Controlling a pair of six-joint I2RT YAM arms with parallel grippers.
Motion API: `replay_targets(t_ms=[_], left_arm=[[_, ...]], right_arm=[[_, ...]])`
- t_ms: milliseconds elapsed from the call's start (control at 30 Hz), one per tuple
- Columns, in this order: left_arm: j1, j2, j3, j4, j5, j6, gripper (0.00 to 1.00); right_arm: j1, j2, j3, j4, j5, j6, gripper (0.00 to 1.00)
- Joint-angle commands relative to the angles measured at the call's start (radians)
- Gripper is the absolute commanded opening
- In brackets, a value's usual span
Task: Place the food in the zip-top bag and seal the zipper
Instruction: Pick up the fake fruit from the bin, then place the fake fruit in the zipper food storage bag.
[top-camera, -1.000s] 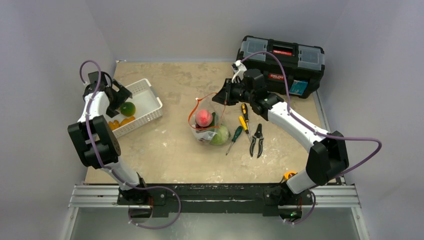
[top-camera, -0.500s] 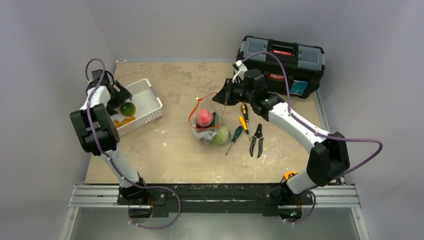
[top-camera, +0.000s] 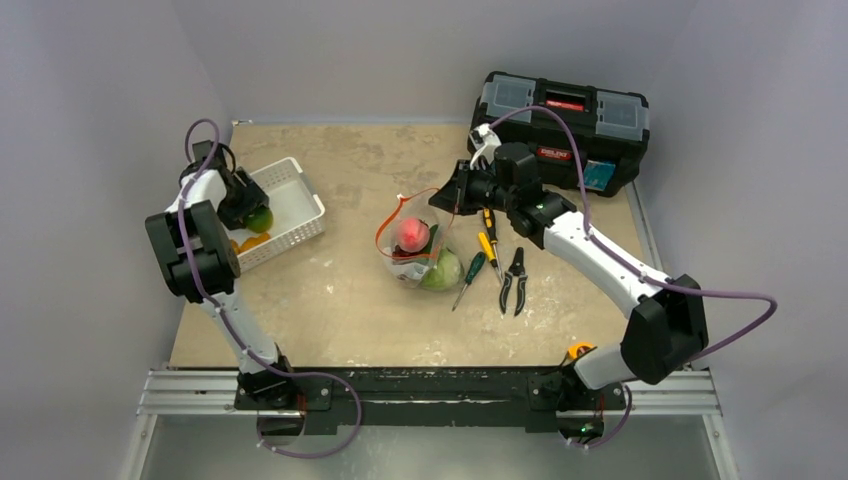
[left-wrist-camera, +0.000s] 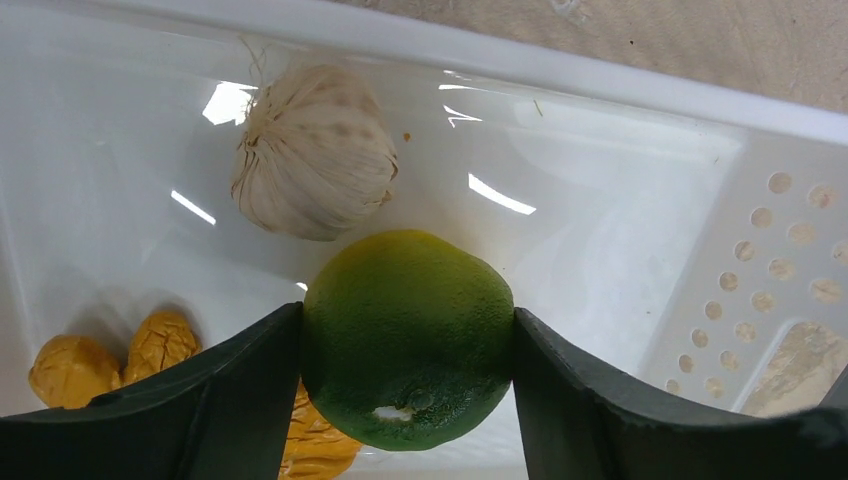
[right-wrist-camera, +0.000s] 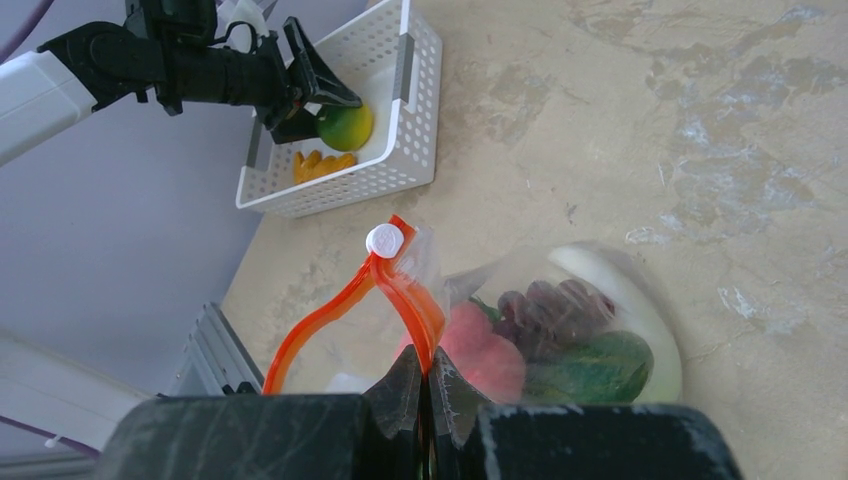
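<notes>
The green round fruit (left-wrist-camera: 408, 335) lies in the white basket (left-wrist-camera: 620, 250). My left gripper (left-wrist-camera: 408, 345) is shut on it, one finger pressed to each side. The pair also shows in the top view (top-camera: 256, 217) and in the right wrist view (right-wrist-camera: 345, 127). The clear zip-top bag (top-camera: 420, 258) stands mid-table, holding the pink-red peach (right-wrist-camera: 485, 360), dark red grapes (right-wrist-camera: 545, 305), a dark green piece (right-wrist-camera: 600, 365) and the cabbage (top-camera: 441, 270). My right gripper (right-wrist-camera: 425, 385) is shut on the orange-red zipper (right-wrist-camera: 400, 290) and holds the mouth up and open.
The basket (top-camera: 300, 200) also holds a garlic bulb (left-wrist-camera: 313, 150) and yellow pieces (left-wrist-camera: 160, 345). Screwdrivers (top-camera: 488, 240) and pliers (top-camera: 515, 280) lie right of the bag. A black toolbox (top-camera: 560, 120) stands at the back right.
My left gripper has moved down into the basket and come around the green fruit. My right gripper has shifted slightly, still holding the zipper.
</notes>
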Motion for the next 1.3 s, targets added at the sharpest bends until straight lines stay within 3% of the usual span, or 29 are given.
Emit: replay_targets(t_ms=[0, 133, 233, 333, 433, 567, 767, 1000, 1133, 1267], left_arm=[[-0.002, -0.048, 0.04, -0.006, 0.0, 0.01, 0.6], [-0.002, -0.11, 0.031, -0.003, 0.03, -0.002, 0.37], [-0.002, -0.17, 0.036, -0.011, 0.136, -0.008, 0.19], [-0.005, -0.261, -0.023, 0.061, 0.353, -0.006, 0.09], [-0.016, -0.375, -0.148, 0.267, 0.622, -0.053, 0.05], [-0.1, -0.506, -0.26, 0.537, 0.852, -0.111, 0.05], [-0.341, -0.637, -0.289, 0.643, 0.929, 0.016, 0.08], [-0.664, -0.666, -0.218, 0.312, 0.73, 0.319, 0.1], [-0.737, -0.624, -0.168, 0.199, 0.648, 0.377, 0.11], [-0.757, -0.611, -0.168, 0.195, 0.635, 0.378, 0.25]], right_arm=[[-0.001, -0.057, -0.002, 0.03, 0.012, 0.01, 0.0], [-0.001, -0.064, -0.003, 0.026, 0.015, 0.012, 0.0], [-0.001, -0.062, -0.001, 0.022, 0.018, 0.011, 0.0], [-0.001, -0.053, 0.003, 0.022, 0.014, 0.012, 0.0], [0.0, -0.04, 0.008, 0.022, 0.012, 0.012, 0.0], [0.001, -0.019, 0.023, 0.021, 0.005, 0.012, 0.0], [0.001, 0.007, 0.045, 0.017, 0.006, 0.009, 0.0], [0.001, 0.011, 0.047, 0.03, 0.006, 0.02, 0.0], [0.001, 0.001, 0.047, 0.044, -0.008, 0.038, 0.0], [0.002, -0.021, 0.059, 0.047, -0.01, 0.045, 0.0]])
